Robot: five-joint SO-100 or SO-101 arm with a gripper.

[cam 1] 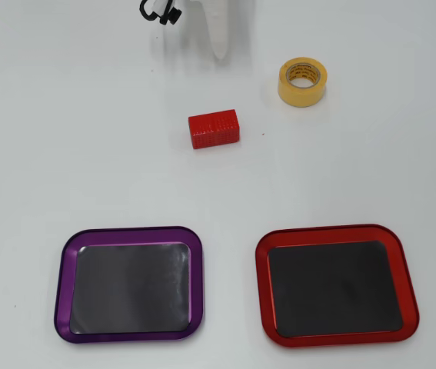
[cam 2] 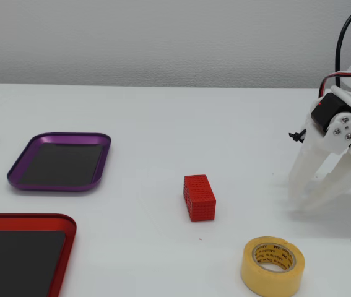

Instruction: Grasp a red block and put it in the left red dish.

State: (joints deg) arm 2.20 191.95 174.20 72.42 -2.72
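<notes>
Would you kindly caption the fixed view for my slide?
Open white gripper rests right of the red block; yellow tape roll in front, red dish and purple tray left.

Overhead view looks straight down; fixed view low, sideways.

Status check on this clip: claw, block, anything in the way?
Claw open, empty, tips at the table. Block loose on the table, apart from the claw. Red dish empty. Tape roll nearby, off the path.
</notes>
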